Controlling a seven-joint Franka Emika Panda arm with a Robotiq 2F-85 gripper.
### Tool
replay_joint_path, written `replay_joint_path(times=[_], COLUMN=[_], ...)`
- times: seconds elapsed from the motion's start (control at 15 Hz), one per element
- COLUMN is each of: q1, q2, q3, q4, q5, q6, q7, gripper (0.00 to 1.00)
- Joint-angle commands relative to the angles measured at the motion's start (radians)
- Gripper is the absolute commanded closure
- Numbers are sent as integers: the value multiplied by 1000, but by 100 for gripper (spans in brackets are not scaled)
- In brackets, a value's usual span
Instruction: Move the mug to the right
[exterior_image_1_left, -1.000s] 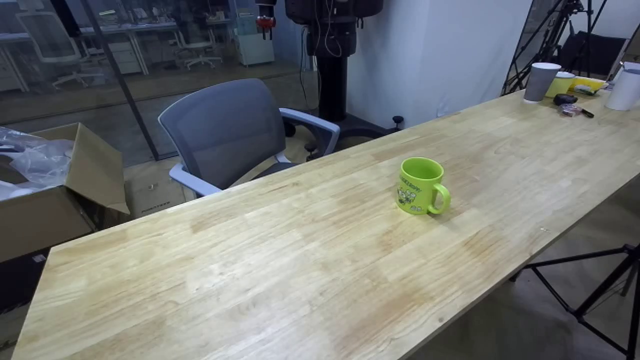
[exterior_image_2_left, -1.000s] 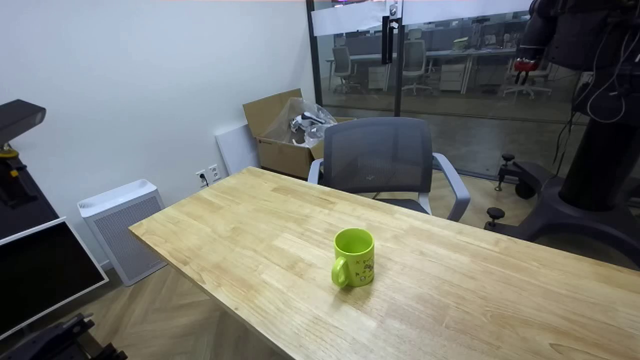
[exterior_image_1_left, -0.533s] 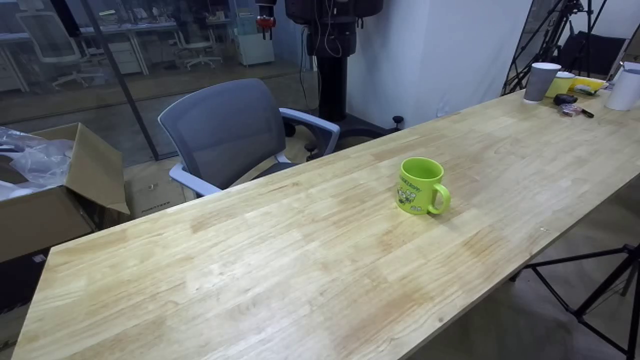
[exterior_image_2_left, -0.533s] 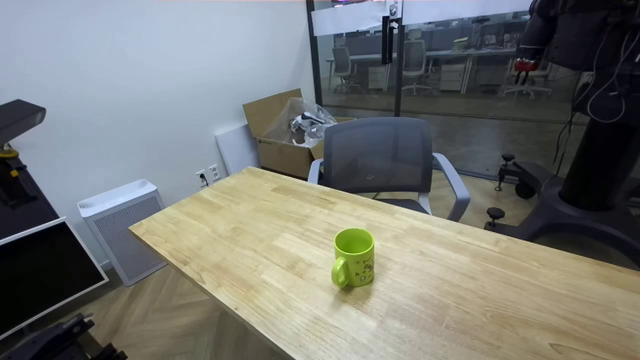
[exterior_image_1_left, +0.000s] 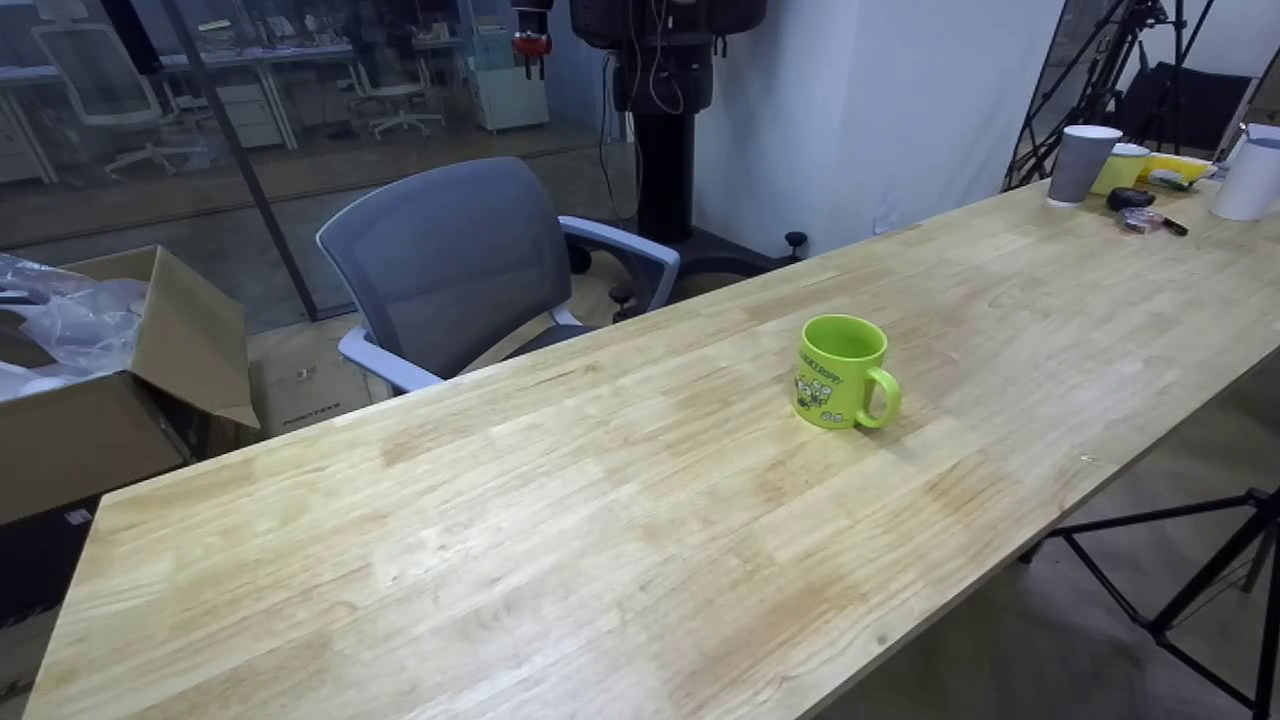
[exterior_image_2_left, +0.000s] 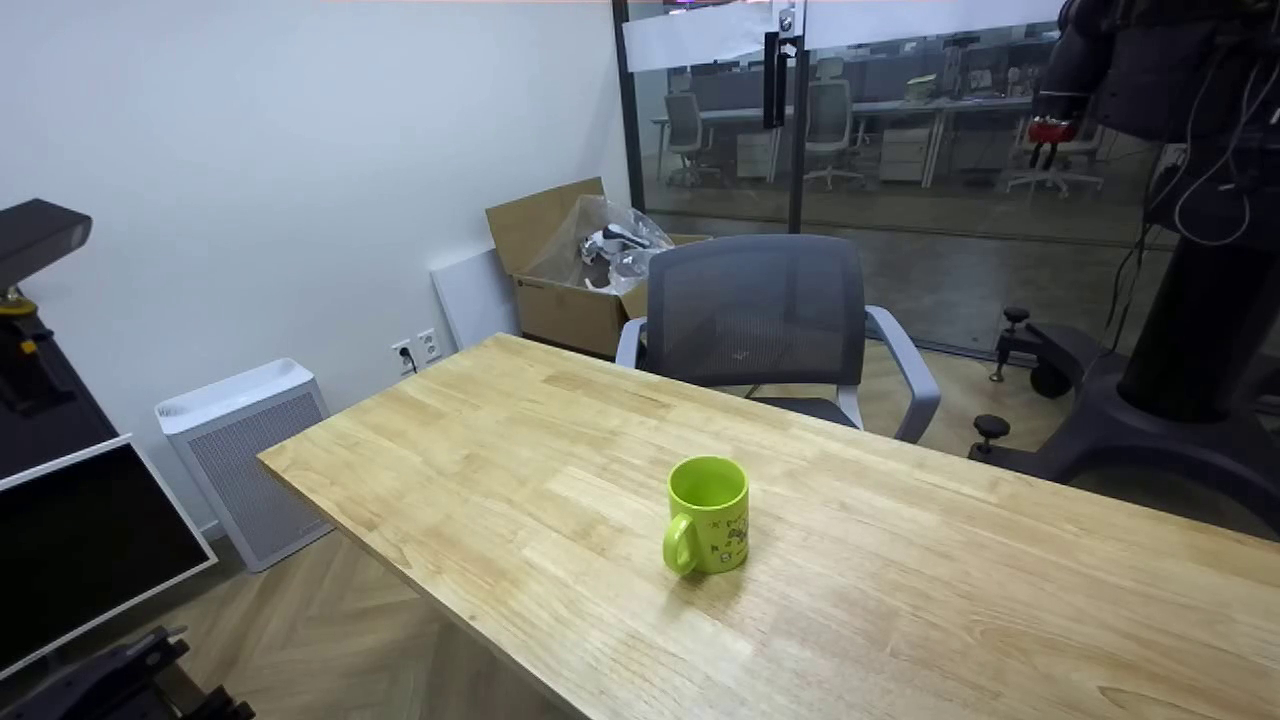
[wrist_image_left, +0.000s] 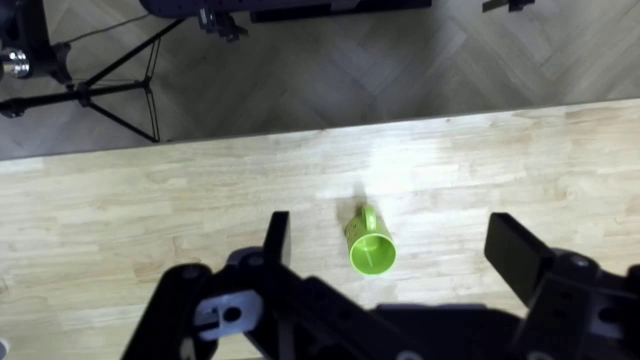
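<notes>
In exterior view, mug (exterior_image_1_left: 838, 385) bears dark lettering (exterior_image_1_left: 820, 366): "KEROPP" legible, rest unclear; small marks near base unreadable. Left of mug: cardboard (exterior_image_1_left: 322, 375), print too blurred to read. Farther left of mug: white label (exterior_image_1_left: 78, 517), too small. In exterior view, beyond mug: open carton (exterior_image_2_left: 565, 312), tiny front mark unreadable.

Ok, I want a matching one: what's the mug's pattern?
Dark lettering above cartoon figures on the lime-green mug, clearest in an exterior view.
</notes>
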Motion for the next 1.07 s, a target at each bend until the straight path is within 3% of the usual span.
replay_joint_path(times=[0.0,0.53,1.0], q1=[-6,-19,-38], q2=[-12,78,365], q3=[-25,-98,-180], q4=[-18,-12,96], q5=[-12,3,19], q6=[117,219,242], q7=[-26,-94,-189], gripper=[0,0,0])
